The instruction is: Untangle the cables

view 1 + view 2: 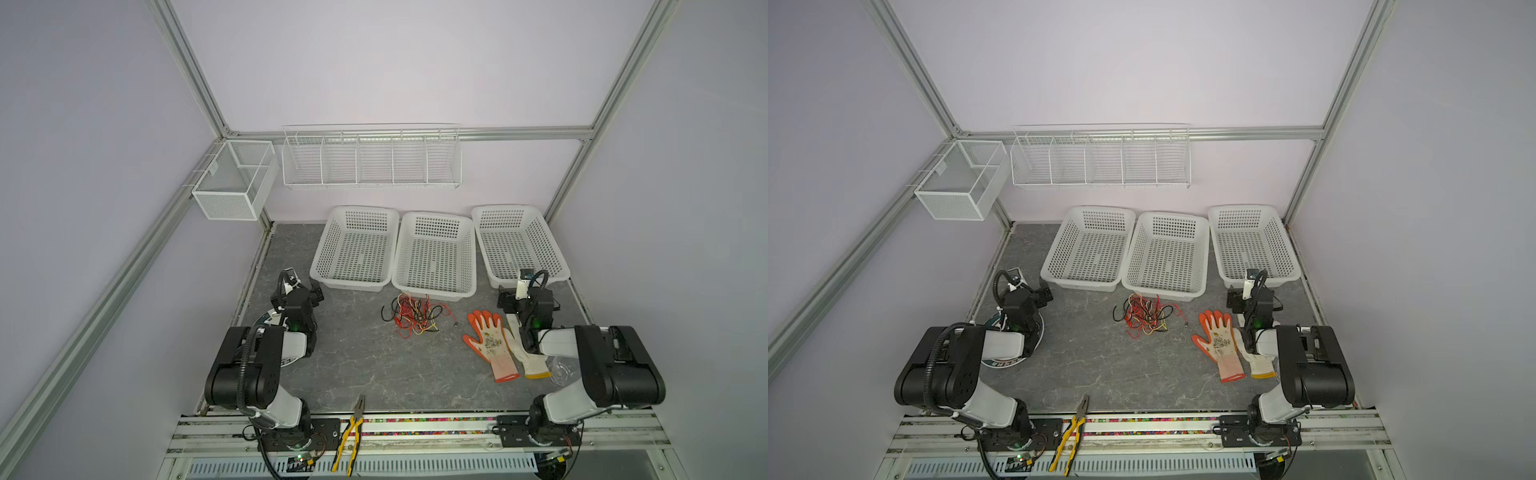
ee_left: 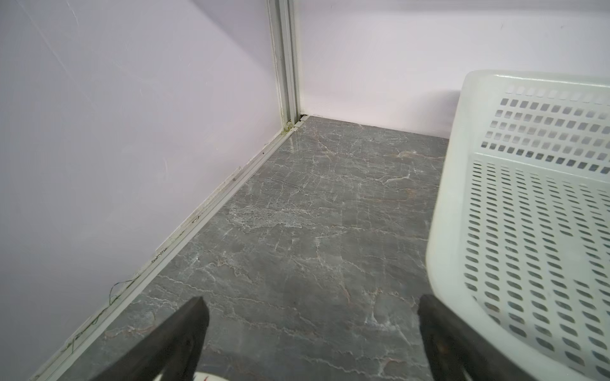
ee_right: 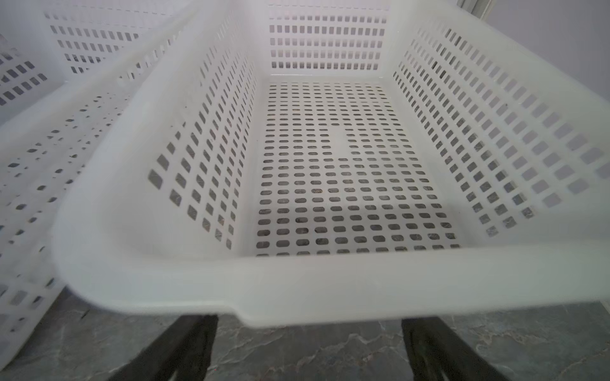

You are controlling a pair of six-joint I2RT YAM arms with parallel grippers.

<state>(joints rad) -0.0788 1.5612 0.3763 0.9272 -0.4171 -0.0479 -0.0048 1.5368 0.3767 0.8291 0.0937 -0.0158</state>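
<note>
A grey marble-patterned surface (image 1: 353, 365) sits inside a booth of pale lilac walls (image 1: 415, 62) and aluminium frame (image 1: 519, 134); three white perforated baskets line its far edge, the middle basket (image 1: 434, 292) taken here as marker; the cables (image 1: 413, 315), a red, yellow and black tangle, lie on the surface just in front of the middle basket, clear of both arms; left of that basket the left pincer (image 2: 312, 298) hangs over bare surface, jaws spread wide with nothing between them, the left basket (image 2: 462, 198) just beside it; right of it the right pincer (image 3: 308, 319) stands wide open and empty at the near rim of the right basket (image 3: 297, 290); an orange glove (image 1: 490, 343) and a white glove (image 1: 530, 361) lie in front and to the right of the middle basket, the right arm partly covering the white one; yellow-handled pliers (image 1: 351, 432) rest well in front, across the base rail; a wire rack (image 1: 370, 162) and a mesh box (image 1: 232, 187) hang on the walls behind and above it.
</note>
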